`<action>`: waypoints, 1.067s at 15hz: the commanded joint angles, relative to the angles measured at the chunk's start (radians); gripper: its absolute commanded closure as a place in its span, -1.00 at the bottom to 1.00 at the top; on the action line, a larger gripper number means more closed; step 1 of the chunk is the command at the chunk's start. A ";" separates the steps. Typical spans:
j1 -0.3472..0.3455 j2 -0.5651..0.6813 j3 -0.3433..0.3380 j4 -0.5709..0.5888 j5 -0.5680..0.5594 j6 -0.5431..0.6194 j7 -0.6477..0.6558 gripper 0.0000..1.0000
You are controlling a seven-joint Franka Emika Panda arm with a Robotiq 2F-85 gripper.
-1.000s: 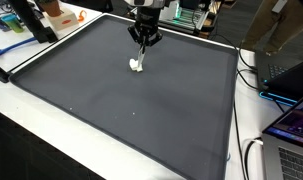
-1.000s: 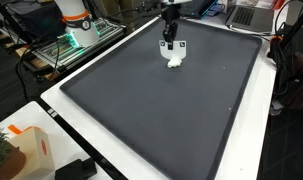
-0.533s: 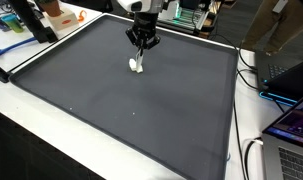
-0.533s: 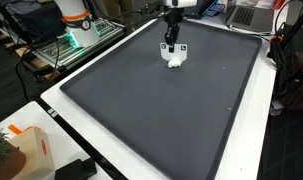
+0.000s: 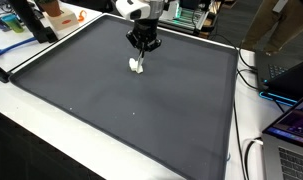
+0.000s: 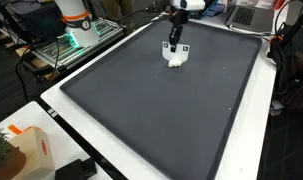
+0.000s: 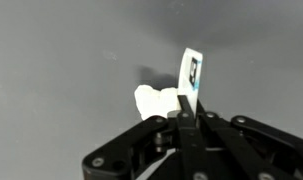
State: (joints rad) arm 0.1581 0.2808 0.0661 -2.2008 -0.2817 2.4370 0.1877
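A small white lump (image 7: 156,102) with a stiff white tag (image 7: 191,72), printed in blue, lies under my gripper (image 7: 188,105). The jaws are shut on the upper end of the tag, which reaches down below the black fingers. In both exterior views the gripper (image 5: 143,47) (image 6: 172,45) points down at the far part of a dark grey mat (image 5: 111,100) (image 6: 141,100). The white lump (image 5: 137,66) (image 6: 175,58) sits right below it. Whether the lump rests on the mat or hangs just above it I cannot tell.
The mat lies on a white table (image 5: 31,125). Laptops (image 5: 291,120) and cables (image 5: 249,155) are by one side, and an orange-and-white object (image 5: 59,14) sits at a far corner. A green-lit rack (image 6: 61,45) and a white and orange box (image 6: 26,150) stand beyond the mat's edges.
The wrist and upper arm have shifted slightly sideways above the mat. The gripper stays shut on the tag and the white lump has barely moved.
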 commanded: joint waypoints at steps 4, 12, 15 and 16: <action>0.006 0.171 -0.008 0.207 0.082 -0.285 -0.014 0.98; -0.003 0.278 0.011 0.436 0.141 -0.564 -0.084 0.98; 0.003 0.290 0.012 0.465 0.128 -0.530 -0.092 0.98; 0.003 0.289 0.012 0.467 0.128 -0.511 -0.088 0.98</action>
State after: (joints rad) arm 0.1593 0.5270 0.0752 -1.7644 -0.1672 1.8815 0.1149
